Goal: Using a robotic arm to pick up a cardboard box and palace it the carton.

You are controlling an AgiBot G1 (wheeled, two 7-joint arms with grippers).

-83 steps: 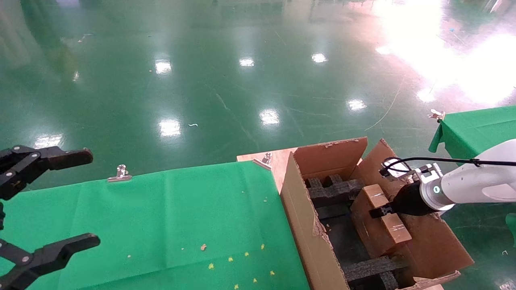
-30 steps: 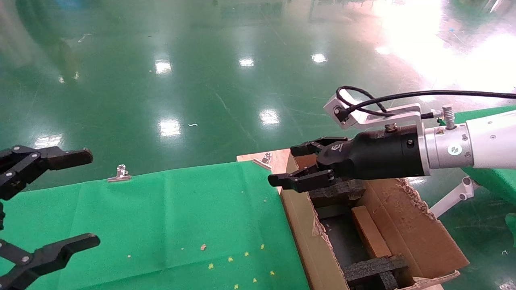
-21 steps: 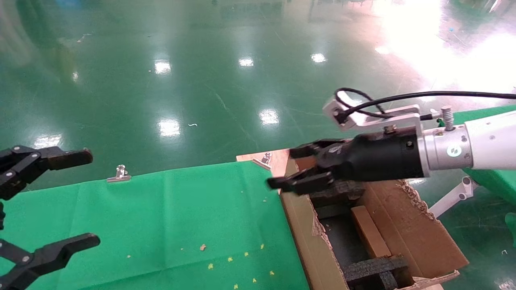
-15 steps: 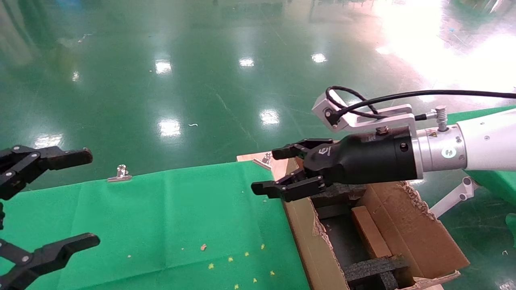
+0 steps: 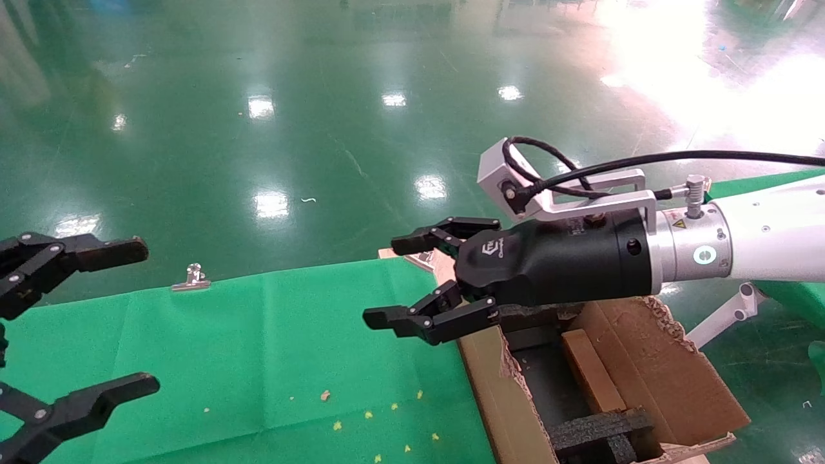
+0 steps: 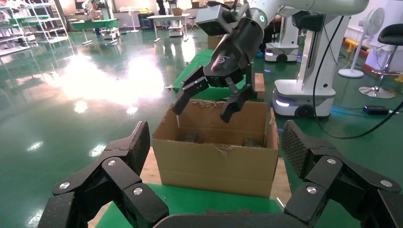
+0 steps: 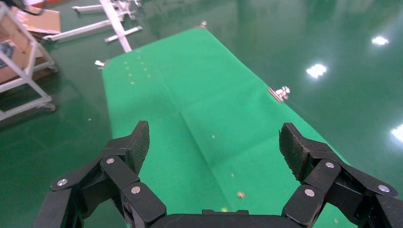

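Note:
The cardboard box [image 5: 592, 370] lies tilted inside the carton [image 5: 485, 380], leaning on its right wall between black foam inserts [image 5: 599, 428]. My right gripper [image 5: 390, 281] on the white robotic arm [image 5: 767, 238] hangs open and empty above the carton's far-left corner, reaching over the green table's edge. In the left wrist view the right gripper [image 6: 201, 111] hovers over the carton [image 6: 214, 164]; the small box is hidden there. The right wrist view shows only green cloth between my right gripper [image 7: 214, 130] fingers. My left gripper [image 5: 143, 314] is parked open at the far left.
A green-cloth table [image 5: 258, 348] with small scraps [image 5: 325, 395] and a metal clip [image 5: 191, 277] spans the left. The carton rests on a wooden board [image 5: 445, 254]. Another green table [image 5: 773, 183] and a white stand leg [image 5: 728, 316] sit at right.
My right gripper let go of the cardboard box inside the carton, rose out and moved left over the table edge, open. The box now rests in the carton. The left arm stayed still.

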